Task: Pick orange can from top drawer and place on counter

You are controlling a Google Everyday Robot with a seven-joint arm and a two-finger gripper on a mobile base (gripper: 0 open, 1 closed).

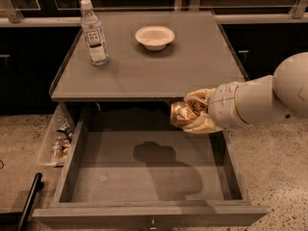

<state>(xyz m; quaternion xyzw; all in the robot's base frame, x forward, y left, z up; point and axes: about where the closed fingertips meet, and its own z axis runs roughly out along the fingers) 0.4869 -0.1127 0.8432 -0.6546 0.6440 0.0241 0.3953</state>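
Note:
The orange can (181, 113) is shiny orange-gold and is held on its side in my gripper (194, 112), whose pale fingers (200, 98) close around it. It hangs above the open top drawer (144, 170), just in front of the counter's front edge at the right. The drawer's grey floor holds only the arm's shadow. The counter (192, 66) lies beyond it. My white arm comes in from the right.
A clear plastic bottle (94, 32) with a white label stands at the counter's back left. A white bowl (154, 36) sits at the back middle. A side bin (58, 138) with small items hangs left of the drawer. A dark bar (29, 203) lies on the floor at lower left.

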